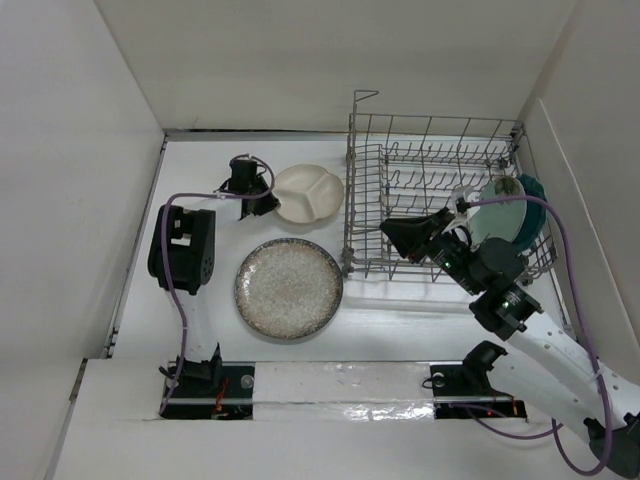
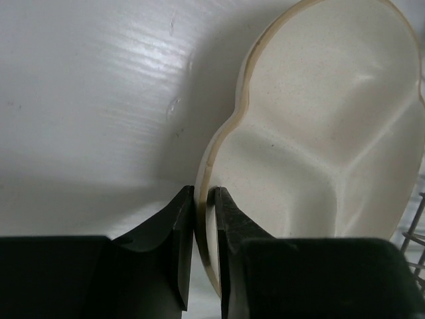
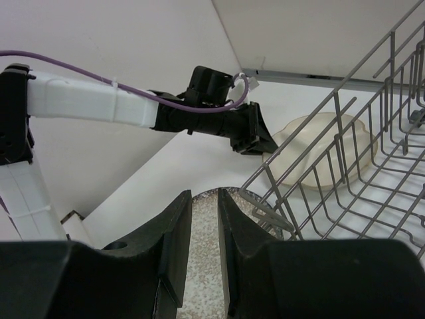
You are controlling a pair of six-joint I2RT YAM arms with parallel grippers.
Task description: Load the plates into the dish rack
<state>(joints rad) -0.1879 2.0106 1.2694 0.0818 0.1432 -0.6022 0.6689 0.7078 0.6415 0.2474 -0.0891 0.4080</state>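
Note:
My left gripper is shut on the left rim of the cream three-compartment plate, just left of the dish rack. The speckled grey-beige plate lies flat on the table in front of it. The pale mint plate and the dark teal plate stand at the rack's right end. My right gripper hovers over the rack's front edge with its jaws nearly together and nothing between them. The speckled plate shows below.
White walls close in on the left, back and right. The rack's raised wire handle stands at its far left corner. In the right wrist view the rack's wires run close to the right finger, and the left arm reaches to the cream plate.

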